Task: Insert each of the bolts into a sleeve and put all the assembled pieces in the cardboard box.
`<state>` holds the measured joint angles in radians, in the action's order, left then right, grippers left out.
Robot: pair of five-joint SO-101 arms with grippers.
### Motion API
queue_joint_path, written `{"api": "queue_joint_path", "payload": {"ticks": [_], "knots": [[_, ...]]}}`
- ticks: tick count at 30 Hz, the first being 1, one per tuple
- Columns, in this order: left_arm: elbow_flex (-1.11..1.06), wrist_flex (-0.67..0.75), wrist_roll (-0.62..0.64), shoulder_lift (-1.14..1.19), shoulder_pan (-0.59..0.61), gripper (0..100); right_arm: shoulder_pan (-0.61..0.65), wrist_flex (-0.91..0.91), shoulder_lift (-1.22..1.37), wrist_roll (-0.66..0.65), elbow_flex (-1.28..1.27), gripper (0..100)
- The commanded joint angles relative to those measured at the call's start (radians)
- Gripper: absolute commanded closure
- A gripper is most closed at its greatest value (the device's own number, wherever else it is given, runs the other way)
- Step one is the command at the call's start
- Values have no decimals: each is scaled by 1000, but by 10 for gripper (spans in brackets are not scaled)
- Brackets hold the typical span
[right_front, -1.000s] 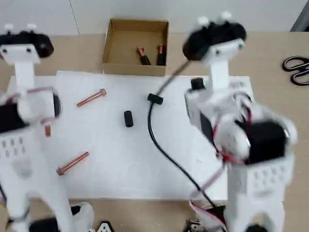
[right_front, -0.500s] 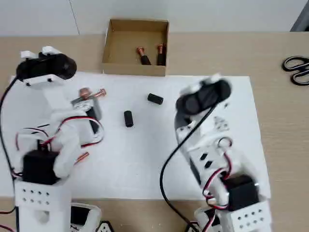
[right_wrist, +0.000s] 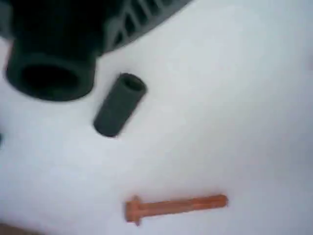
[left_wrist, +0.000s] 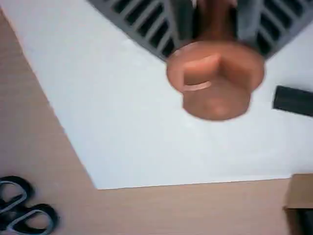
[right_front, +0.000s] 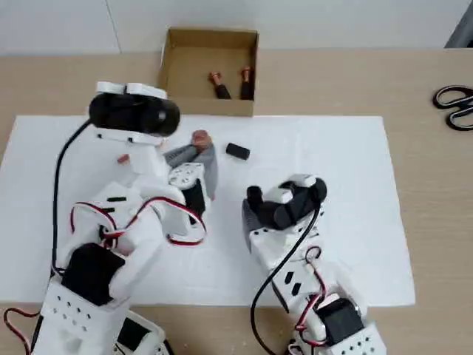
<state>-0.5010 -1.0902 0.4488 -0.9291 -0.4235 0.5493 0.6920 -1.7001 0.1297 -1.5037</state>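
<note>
Left arm forward now, bolt between jaws

No text, label, number or sign can be read on anything.

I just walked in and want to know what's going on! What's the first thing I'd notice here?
Probably the left claw holding a copper bolt over the white paper. Then the right claw gripping a black sleeve nearby, and the cardboard box past the paper with two finished pieces inside.
</note>
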Motion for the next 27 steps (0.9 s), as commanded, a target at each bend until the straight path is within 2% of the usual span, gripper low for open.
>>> {"api": "queue_joint_path", "payload": {"ticks": [1, 7, 9, 13, 16, 22, 27], "knots": [[1, 48, 5, -28, -41, 995, 53, 8, -42, 12, 0, 995], [-44, 107, 3, -26, -80, 995, 62, -1, -53, 14, -21, 995], [-105, 170, -14, -26, -80, 995, 64, -1, -53, 14, -20, 995], [-240, 345, -137, -28, -80, 995, 104, 1, -53, 14, -23, 995], [-315, 440, -149, -28, -80, 995, 108, 1, -53, 14, -23, 995], [-346, 453, -144, -28, -80, 995, 110, -1, -53, 14, -25, 995], [-348, 443, -72, -28, -78, 995, 110, -1, -53, 14, -25, 995]]}}
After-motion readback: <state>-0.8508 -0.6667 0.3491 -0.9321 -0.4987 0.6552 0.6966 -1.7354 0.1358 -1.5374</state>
